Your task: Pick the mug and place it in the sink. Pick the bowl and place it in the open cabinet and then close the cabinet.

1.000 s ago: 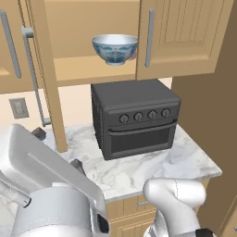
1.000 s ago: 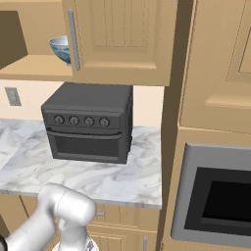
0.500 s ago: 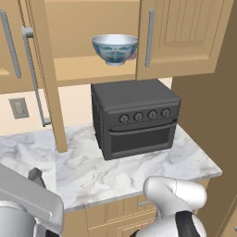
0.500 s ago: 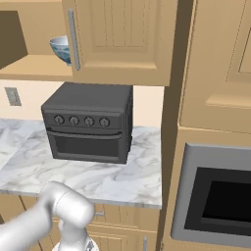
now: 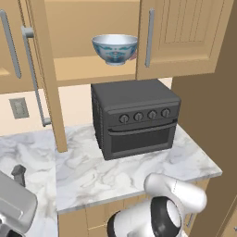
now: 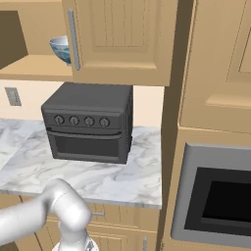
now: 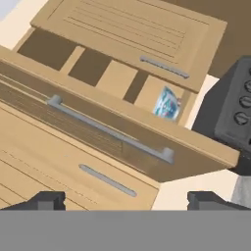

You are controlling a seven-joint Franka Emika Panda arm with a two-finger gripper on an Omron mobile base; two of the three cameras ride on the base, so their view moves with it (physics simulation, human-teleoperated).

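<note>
The bowl point(image 5: 115, 48), white with a blue-green pattern, stands on the wooden shelf point(image 5: 88, 69) of the open cabinet, above the black toaster oven. In the right base view the bowl point(image 6: 60, 49) peeks out from behind the closed right door. The cabinet's open door point(image 5: 46, 78) stands edge-on, its silver bar handle point(image 5: 33, 74) facing left. My gripper point(image 7: 128, 201) is open and holds nothing; it faces the open door's handle point(image 7: 110, 128), with the bowl point(image 7: 168, 104) further back. One dark fingertip point(image 5: 18, 174) shows low at the left over the counter. The mug and the sink are out of view.
The black four-knob toaster oven point(image 5: 134, 118) sits on the marble counter point(image 5: 92, 171) under the shelf. A closed cabinet door point(image 6: 122, 39) is right of the bowl. A built-in oven point(image 6: 220, 201) sits in the tall wooden unit at far right. A wall socket point(image 5: 18, 108) is left.
My hand has sunk down and to the left, leaving most of the left base view. The arm's elbow has risen a little. The bowl and the cabinet door have not moved.
</note>
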